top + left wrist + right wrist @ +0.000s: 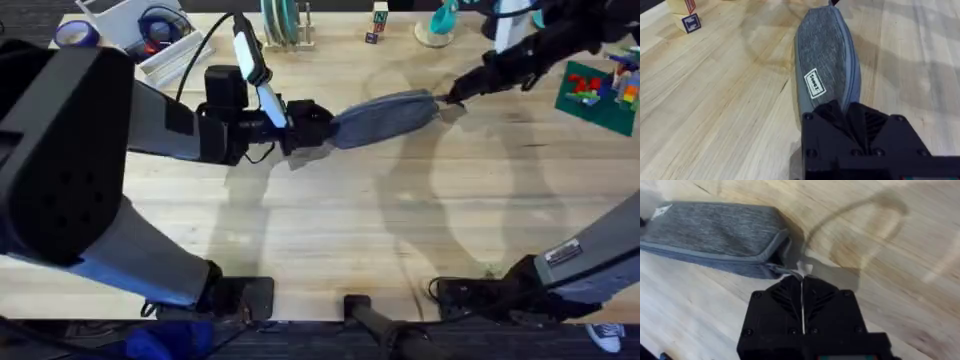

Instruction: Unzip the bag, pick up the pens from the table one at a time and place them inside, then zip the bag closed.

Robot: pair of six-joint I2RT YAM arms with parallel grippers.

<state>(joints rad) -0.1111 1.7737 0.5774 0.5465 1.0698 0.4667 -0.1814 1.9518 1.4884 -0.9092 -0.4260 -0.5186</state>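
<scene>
A: Start with the big things. What is on the table [330, 230]?

B: One table, two arms, one bag [385, 117]. The bag lies flat past the centre, toward twelve o'clock, stretched from nine to three between the arms. I count no pens lying on the wood; whether they are inside the bag I cannot tell.

A: And the grips?

B: The left gripper [312, 130] has its fingers pressed onto the nine o'clock end of the bag. The right gripper [801, 282] has its fingers closed together on a small pale tab, which I judge to be the zipper pull [801, 270], at the three o'clock end.

A: What could go wrong?

B: The tab is tiny and thin, so it could slip out of the pinch under a sharp tug. If the left hold gives, the whole bag would drag along the table instead of the slider running. A pull off the zipper's line could jam it.
</scene>
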